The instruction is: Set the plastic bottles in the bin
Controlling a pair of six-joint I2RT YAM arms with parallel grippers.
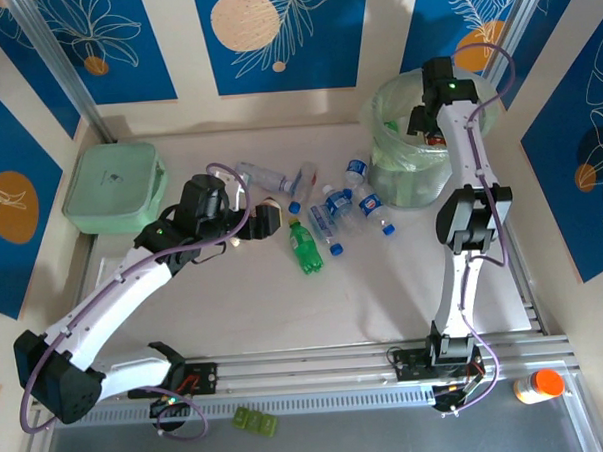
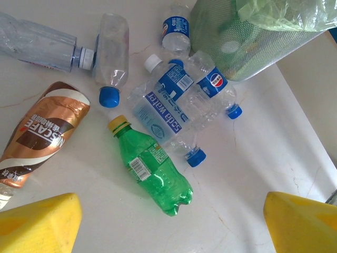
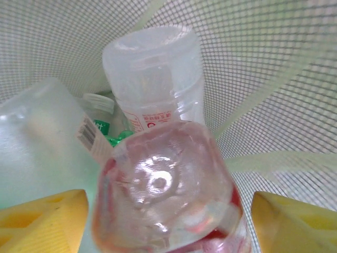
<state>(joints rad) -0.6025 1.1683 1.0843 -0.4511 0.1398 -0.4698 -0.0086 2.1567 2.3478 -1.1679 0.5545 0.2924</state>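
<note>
**While bottles crowd the bench, our right arm is down in the bin**

As we look down from above, the right arm reaches over the bin [image 1: 394, 172], which stands at the far right of the bench [image 1: 384, 292]. From that wrist we see inside. The right fingers [image 3: 297, 221] are spread, and a red-labelled bottle [image 3: 168, 200] sits between them with its base toward the camera, not pinched as far as we can see. Beyond it another clear bottle [image 3: 152, 74] rests against the mesh wall. The left fingers [image 2: 39, 224] are spread wide too, holding nothing, above the bench. Below them the plastic bottles [image 2: 168, 113] lie in a cluster near the bin's foot, with a green bottle [image 2: 155, 168] just beside them and a brown coffee bottle [image 2: 45, 132] to its left.
</note>
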